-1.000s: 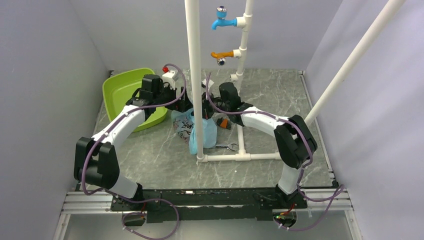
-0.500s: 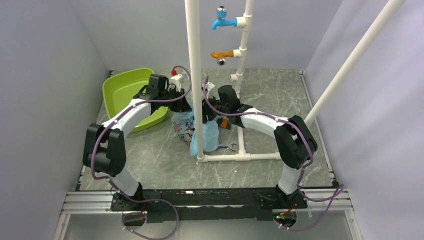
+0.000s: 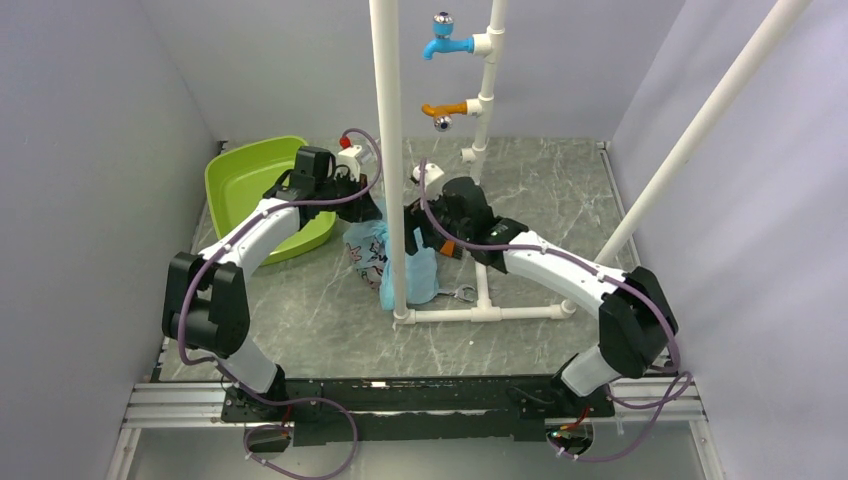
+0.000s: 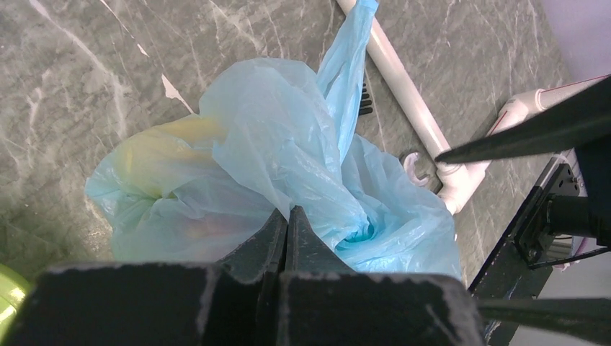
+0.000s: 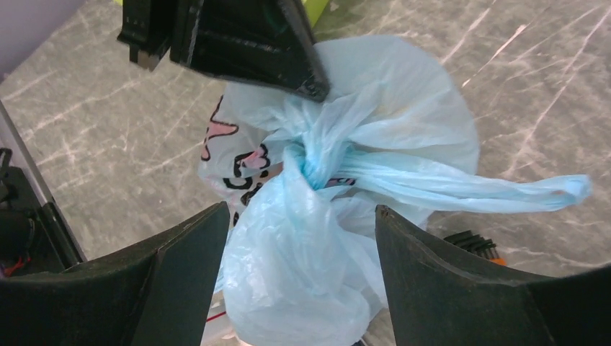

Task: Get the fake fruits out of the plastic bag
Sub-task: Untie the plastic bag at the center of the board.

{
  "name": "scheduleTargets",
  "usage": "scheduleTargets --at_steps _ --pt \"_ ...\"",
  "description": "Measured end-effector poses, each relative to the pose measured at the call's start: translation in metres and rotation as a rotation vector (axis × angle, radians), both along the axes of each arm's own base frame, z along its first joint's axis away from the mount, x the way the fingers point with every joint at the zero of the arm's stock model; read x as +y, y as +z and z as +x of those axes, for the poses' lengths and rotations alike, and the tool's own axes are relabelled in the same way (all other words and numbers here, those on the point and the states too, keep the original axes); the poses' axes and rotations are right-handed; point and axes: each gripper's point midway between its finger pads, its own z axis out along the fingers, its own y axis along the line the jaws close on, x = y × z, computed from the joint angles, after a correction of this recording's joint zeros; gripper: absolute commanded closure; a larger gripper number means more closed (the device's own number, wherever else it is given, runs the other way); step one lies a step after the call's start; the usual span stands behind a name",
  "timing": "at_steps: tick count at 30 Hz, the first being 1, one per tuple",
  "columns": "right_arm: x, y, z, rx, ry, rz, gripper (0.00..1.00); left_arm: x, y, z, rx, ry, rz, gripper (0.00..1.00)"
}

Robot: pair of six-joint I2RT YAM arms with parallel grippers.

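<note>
Since 1 second ago, the left gripper (image 3: 365, 207) has clamped onto the top of the plastic bag (image 3: 395, 262). The right gripper (image 3: 420, 225) has let go, and its elbow has swung outward. From above, the bag sits bunched on the grey marbled table (image 3: 320, 320), beside the upright white pipe (image 3: 388, 150) and between the 2 grippers. A small wrench (image 3: 463, 293) and an orange-and-black tool (image 3: 447, 247) lie just beside it. Plain lavender walls close in 3 sides, and a blue tap (image 3: 445, 45) and an orange tap (image 3: 445, 108) hang on the rear pipe.

Left wrist view: the fingers are pressed together on a fold of blue film. A yellow glow through the plastic is probably 1 of the fake fruits (image 4: 166, 144); none lies outside the bag.

Right wrist view: the jaws stand wide, straddling the bag's twisted knot without gripping it. I judge this a hand-over, with the left now anchoring the bag and the right freed to work the knot or mouth open.
</note>
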Motion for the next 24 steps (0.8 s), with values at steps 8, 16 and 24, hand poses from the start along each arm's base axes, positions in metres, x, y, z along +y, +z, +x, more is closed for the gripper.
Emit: scheduleTargets --at_steps 8,16,24 --pt "0.012 -0.039 -0.008 0.053 -0.048 -0.129 0.43 0.001 0.001 0.001 0.002 0.013 -0.001 1.0" --pt "-0.005 -0.049 -0.005 0.064 -0.155 -0.143 0.76 0.006 -0.003 0.006 -0.001 0.054 0.027 1.0" --pt "-0.043 -0.046 -0.039 0.039 -0.189 -0.086 0.91 0.028 -0.005 0.018 0.005 0.176 0.07 1.0"
